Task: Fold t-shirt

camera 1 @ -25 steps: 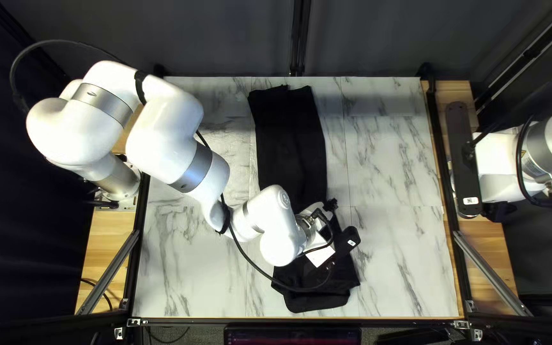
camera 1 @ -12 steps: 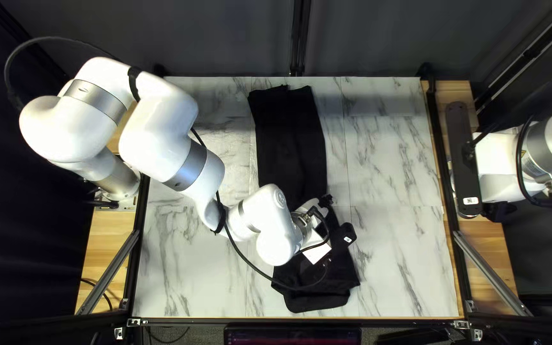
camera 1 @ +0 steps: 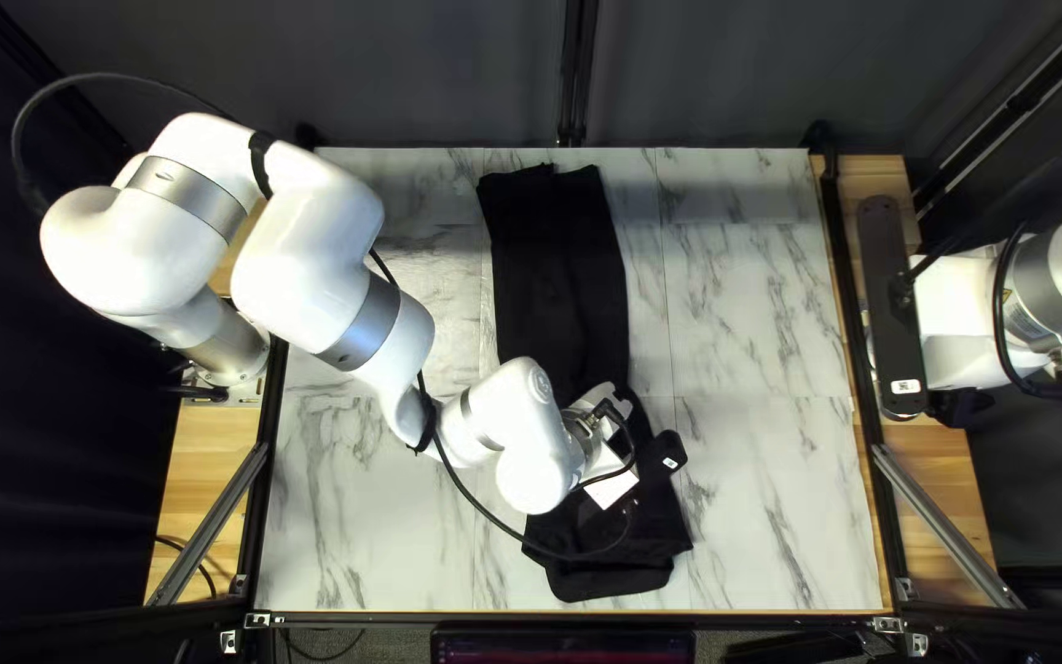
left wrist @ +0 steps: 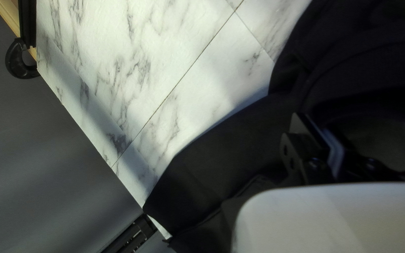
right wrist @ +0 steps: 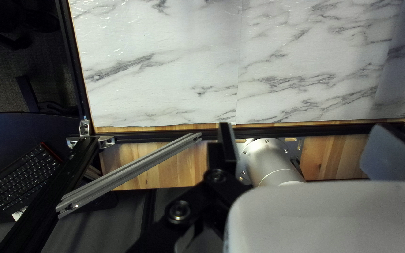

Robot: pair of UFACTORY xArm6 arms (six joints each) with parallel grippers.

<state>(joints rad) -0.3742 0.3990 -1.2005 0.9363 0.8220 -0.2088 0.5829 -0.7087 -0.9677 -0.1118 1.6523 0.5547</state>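
Note:
My left gripper [camera 1: 611, 487], its fingertips hidden in the top left view, is low over the near part of the black t-shirt [camera 1: 559, 289]. The shirt lies as a long, narrow strip from near the table's far edge toward its near edge, wider at the near end. In the left wrist view my left gripper [left wrist: 330, 124] has its fingers close together in front of the dark cloth [left wrist: 226, 150]; I see no cloth pinched between them. My right gripper [camera 1: 951, 303] stands off the table's right side. The right wrist view has that gripper [right wrist: 301, 136] open, fingers wide apart.
Black rails frame the marble-patterned table [camera 1: 765, 320]. A metal brace [right wrist: 132, 171] and an arm's base [right wrist: 270, 164] show under my right gripper. A keyboard [right wrist: 22, 175] is beyond the table corner. The left arm's cable [camera 1: 470, 492] loops over the shirt.
My left gripper has shifted slightly to the left in the top left view, and its arm has drawn back a little. The shirt's outline and the right arm look unchanged.

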